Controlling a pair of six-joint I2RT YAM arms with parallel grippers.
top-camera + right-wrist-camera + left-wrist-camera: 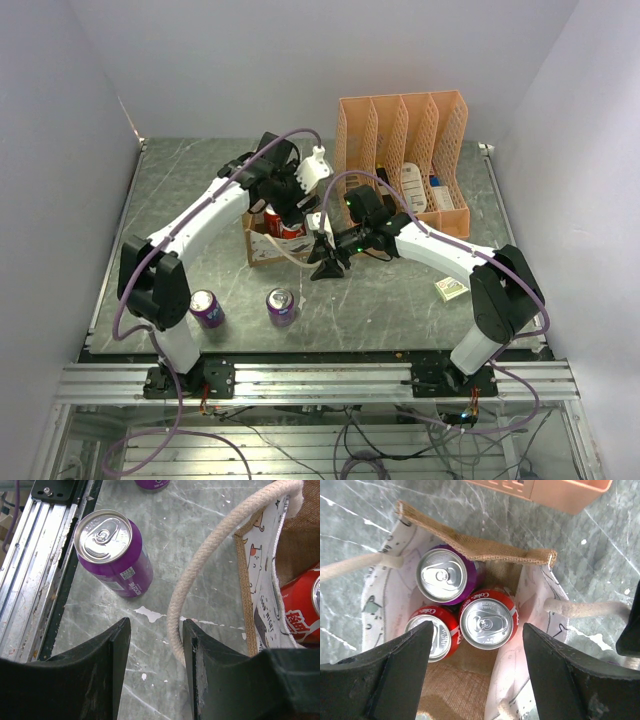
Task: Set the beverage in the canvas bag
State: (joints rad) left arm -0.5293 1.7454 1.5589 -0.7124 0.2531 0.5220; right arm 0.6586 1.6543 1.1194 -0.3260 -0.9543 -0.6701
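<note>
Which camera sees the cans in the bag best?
Left wrist: it looks straight into the canvas bag at three cans. Top external shows red slivers under the left arm; right wrist, one red edge.

The left arm (200,215) rises from its base at the near left, folds at a dark elbow, and stretches its white link forward and toward the middle. There the wrist bends over so the left end effector (287,203) slants downward. Its wrist view shows 2 black fingers (400,665) spread wide, clamping nothing. The right arm (440,252) reaches from the near right toward the middle, lower and flatter. The right end effector (328,262) tilts downward, its 2 fingers parted by a narrower gap with nothing pinched between them. The 2 end effectors sit near each other, not touching.
</note>
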